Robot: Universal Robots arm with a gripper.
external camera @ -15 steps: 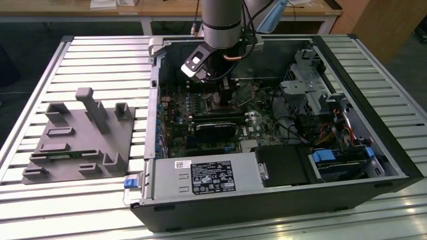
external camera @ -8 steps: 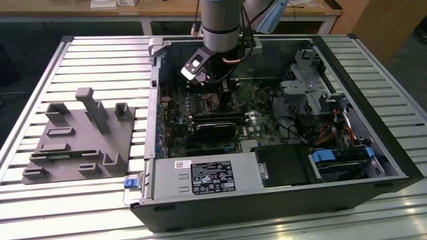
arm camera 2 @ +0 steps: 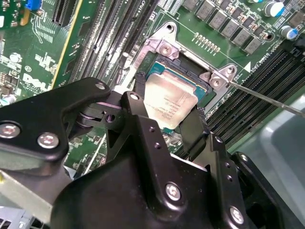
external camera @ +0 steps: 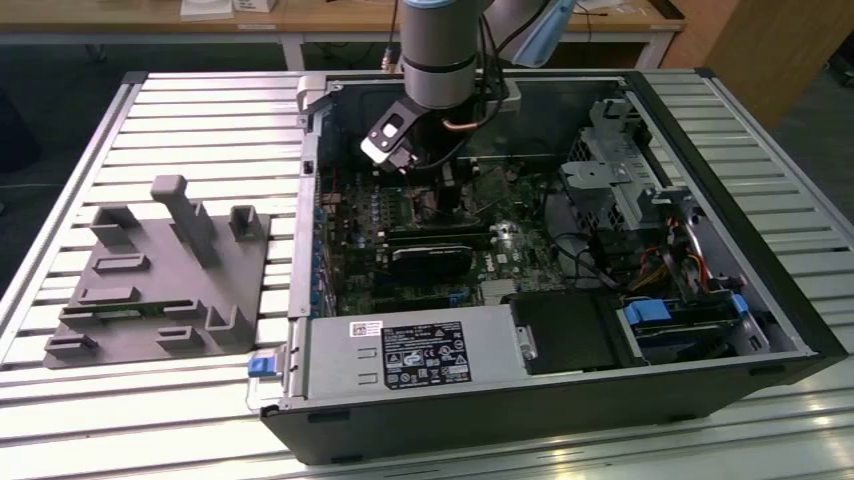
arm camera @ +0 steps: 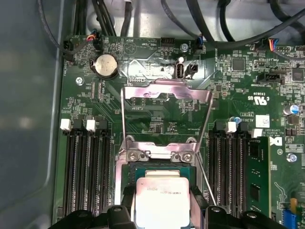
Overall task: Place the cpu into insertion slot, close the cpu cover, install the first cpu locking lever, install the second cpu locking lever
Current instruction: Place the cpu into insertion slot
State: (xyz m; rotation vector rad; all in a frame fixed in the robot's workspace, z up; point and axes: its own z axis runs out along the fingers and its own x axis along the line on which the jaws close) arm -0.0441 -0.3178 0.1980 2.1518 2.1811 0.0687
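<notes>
Cpu [arm camera 2: 169, 102] in end effector [arm camera: 162, 195] above insertion slot [arm camera 2: 187, 76], atop slatted table [external camera: 200, 100].

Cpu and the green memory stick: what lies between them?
In the first wrist view: a jaw beside the cpu, a thin lever, then empty black slots before the stick.

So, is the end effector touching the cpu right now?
Touching. In the second wrist view the end effector has its black fingers pressed against opposite edges of the cpu, with no gap showing.
</notes>
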